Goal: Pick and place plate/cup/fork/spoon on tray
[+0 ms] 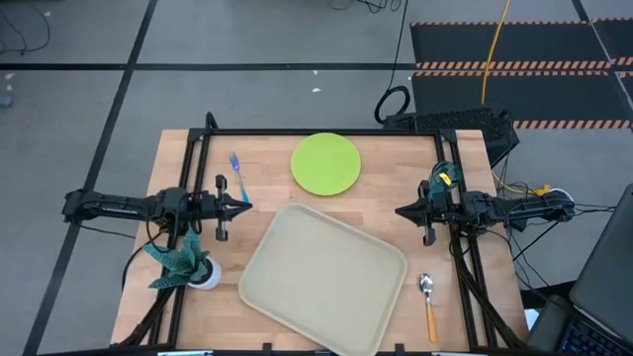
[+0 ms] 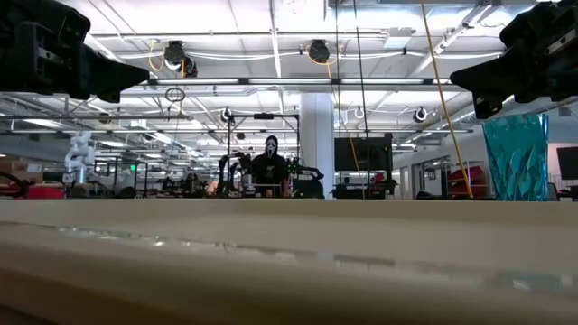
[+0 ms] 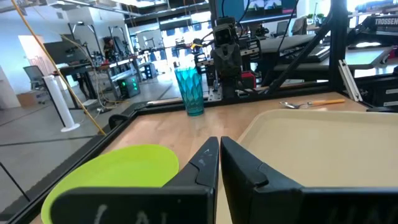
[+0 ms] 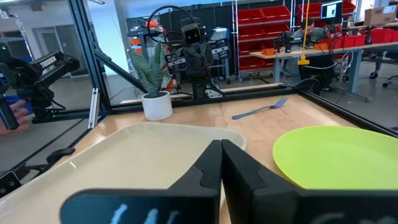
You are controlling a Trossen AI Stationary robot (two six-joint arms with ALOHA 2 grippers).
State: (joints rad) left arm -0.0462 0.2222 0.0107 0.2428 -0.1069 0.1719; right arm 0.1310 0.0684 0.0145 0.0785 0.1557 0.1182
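The beige tray (image 1: 321, 277) lies askew on the near middle of the table. The lime-green plate (image 1: 325, 163) lies flat beyond it. The blue-handled fork (image 1: 237, 170) lies at the far left, and the orange-handled spoon (image 1: 427, 302) lies at the near right beside the tray. The teal cup (image 1: 440, 180) stands upright beside my right arm. My left gripper (image 1: 245, 207) is shut and hovers level at the left, pointing right. My right gripper (image 1: 401, 211) is shut and hovers level at the right, pointing left. Neither has anything between its fingers (image 3: 208, 158), (image 4: 211, 158).
A teal leafy plant in a white pot (image 1: 183, 262) stands at the near left, under my left arm. A black frame (image 1: 316, 133) runs along the table's far and side edges. Bare wood shows between the fork, plate and tray.
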